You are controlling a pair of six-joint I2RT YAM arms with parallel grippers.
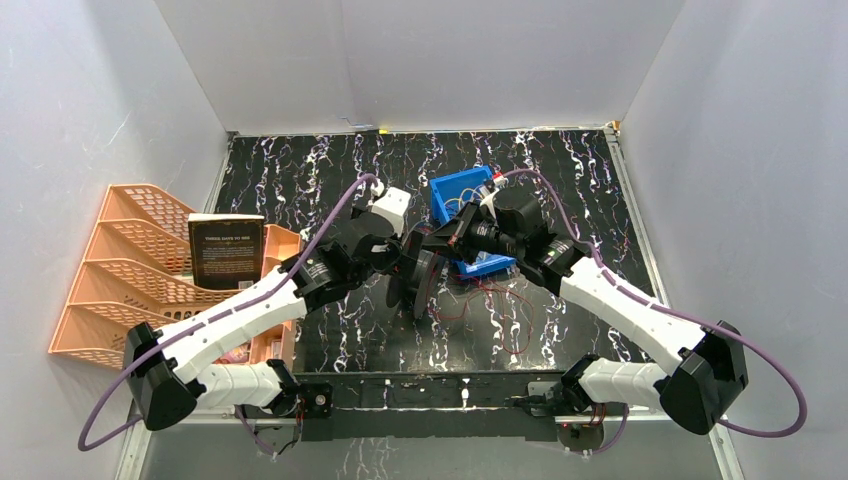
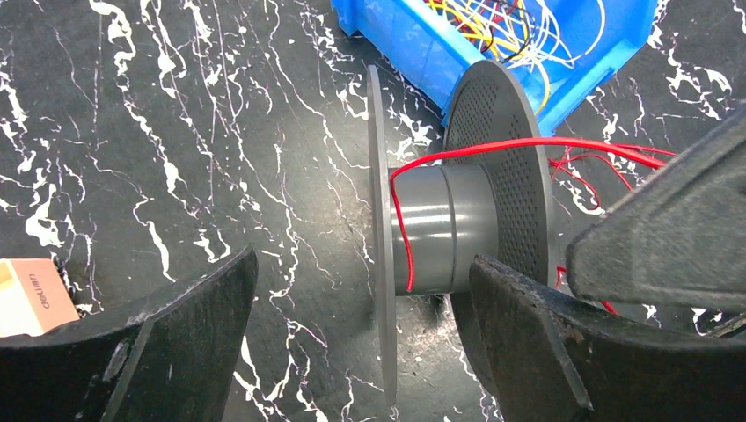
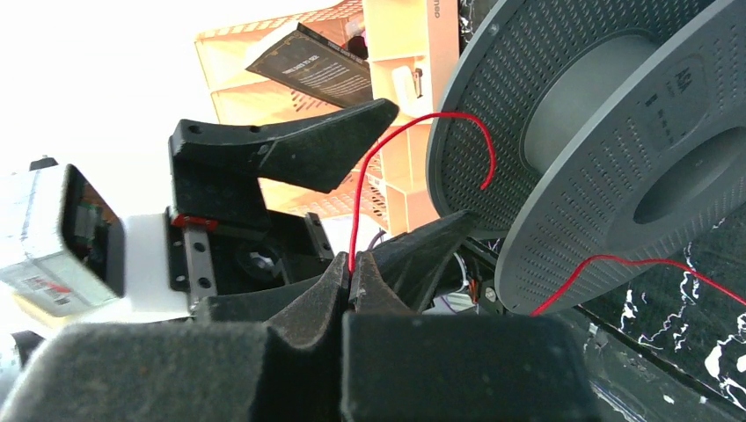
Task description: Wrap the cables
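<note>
Red strand point(image 2: 398, 220) first: its loose end hangs down over the grey hub of the spool point(image 2: 449, 229), between the two flanges. From there it runs off to the right pincer point(image 3: 352, 272), which is clamped shut on it just beside the perforated flange. The other cables point(image 2: 501, 26) lie in a loose tangle in the blue bin point(image 2: 413, 44) behind the spool, and slack red loops point(image 1: 490, 308) trail across the table point(image 2: 176, 132). Left pincer point(image 2: 362, 259) is spread wide, a finger on either side of the spool's left flange, one close to the perforated flange; whether it touches, I can't tell. To wind this well, I'd say: hold tension on the strand, lead it round the hub inside the flanges, and steady the spool so it can't roll or tip.
</note>
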